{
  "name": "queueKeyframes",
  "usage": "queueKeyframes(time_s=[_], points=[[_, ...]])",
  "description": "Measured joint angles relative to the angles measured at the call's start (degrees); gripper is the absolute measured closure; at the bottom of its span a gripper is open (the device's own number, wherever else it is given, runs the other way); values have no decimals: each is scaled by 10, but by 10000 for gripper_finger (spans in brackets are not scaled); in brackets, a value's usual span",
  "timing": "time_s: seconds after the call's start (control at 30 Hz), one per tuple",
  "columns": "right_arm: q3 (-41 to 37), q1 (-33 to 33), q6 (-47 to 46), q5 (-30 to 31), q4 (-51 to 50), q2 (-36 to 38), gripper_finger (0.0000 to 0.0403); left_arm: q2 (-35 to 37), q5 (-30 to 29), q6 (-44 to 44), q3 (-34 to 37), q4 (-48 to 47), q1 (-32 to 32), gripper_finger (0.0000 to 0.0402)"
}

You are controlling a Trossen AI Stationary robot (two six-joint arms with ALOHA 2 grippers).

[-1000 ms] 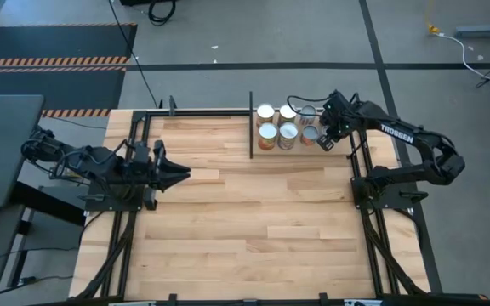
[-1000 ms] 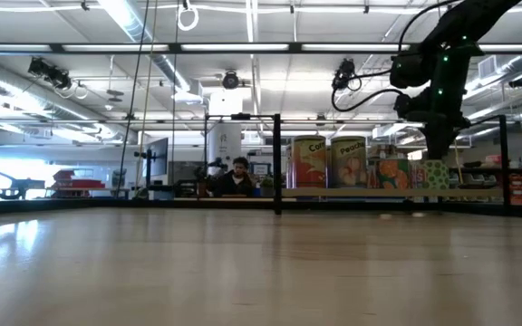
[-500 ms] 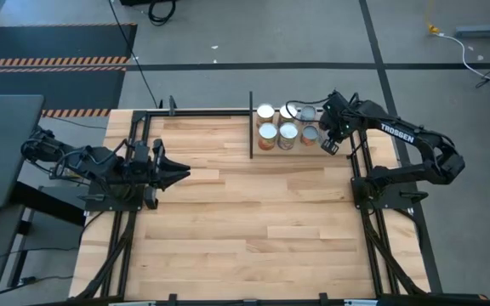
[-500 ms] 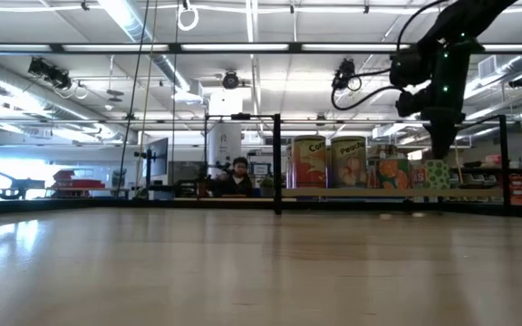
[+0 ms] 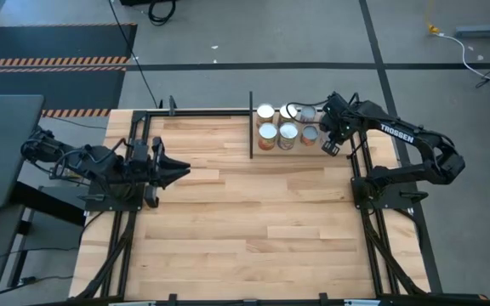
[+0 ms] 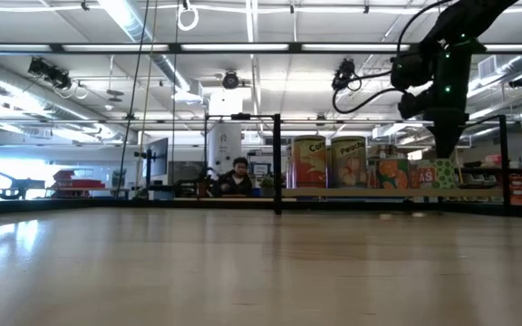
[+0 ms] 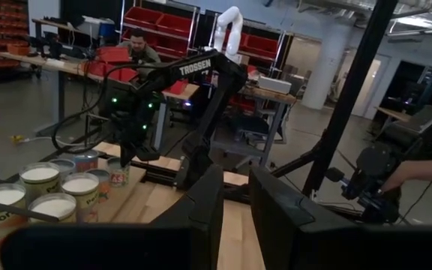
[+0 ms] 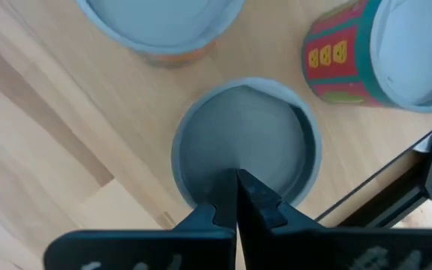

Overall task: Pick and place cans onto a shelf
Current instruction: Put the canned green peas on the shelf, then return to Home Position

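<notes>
Several cans (image 5: 287,132) stand upright on the light-wood shelf (image 5: 296,151) with black posts (image 5: 251,127) at the table's far right. They also show in the low view (image 6: 349,163). My right gripper (image 8: 238,191) is shut and points down over a grey-topped can (image 8: 246,135) at the shelf's right end. It also shows in the high view (image 5: 330,146) and the low view (image 6: 447,154). My left gripper (image 7: 235,202) is open and empty at the table's left edge (image 5: 181,172), far from the cans. My right gripper's shut fingertips (image 8: 255,196) stand over the grey top of the can, near its rim (image 8: 193,191), coming from above. I cannot tell whether they touch it. The can stands upright on the shelf.
A red-labelled can (image 8: 343,56) and an orange-labelled can (image 8: 163,22) stand close beside the grey-topped one. The shelf's black frame (image 8: 396,187) runs just past it. Bare tabletop (image 5: 262,221) lies in front of the shelf. A person (image 6: 236,177) sits beyond the table.
My right gripper has turned slightly above the shelf's right-end cans. In the low view a red-labelled can now shows beside it.
</notes>
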State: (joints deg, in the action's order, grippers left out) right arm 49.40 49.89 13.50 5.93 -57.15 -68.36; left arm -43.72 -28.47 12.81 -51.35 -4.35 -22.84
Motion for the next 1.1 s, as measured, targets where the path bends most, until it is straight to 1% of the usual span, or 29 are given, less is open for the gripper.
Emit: queueKeyframes(time_s=[0.27,0.37,0.47,0.53,0.63,0.73,0.8,0.9,0.97,1.07,1.1], points=[[2,0,-12,0,31,0,398,0,0,-1,0,2,5,331],[30,-4,-35,-3,24,5,399,1,0,-4,0,3,6,331],[75,-22,-74,-28,12,30,400,10,-3,-33,0,2,9,335],[98,-45,-117,-57,26,64,400,23,11,-43,0,-13,20,343],[103,-103,-203,-70,93,133,401,53,35,-45,7,-28,50,364],[87,-187,-295,-31,171,201,401,93,57,-43,44,-29,80,390],[70,-248,-335,-16,224,238,401,121,72,-28,77,-25,99,396],[43,-335,-376,-16,307,274,402,162,96,4,131,-24,117,392],[29,-385,-380,-19,359,288,400,185,101,26,158,-24,122,392],[17,-437,-399,-24,419,302,391,209,76,64,178,-34,124,395],[17,-449,-409,-35,426,305,388,213,70,72,180,-39,124,395]])
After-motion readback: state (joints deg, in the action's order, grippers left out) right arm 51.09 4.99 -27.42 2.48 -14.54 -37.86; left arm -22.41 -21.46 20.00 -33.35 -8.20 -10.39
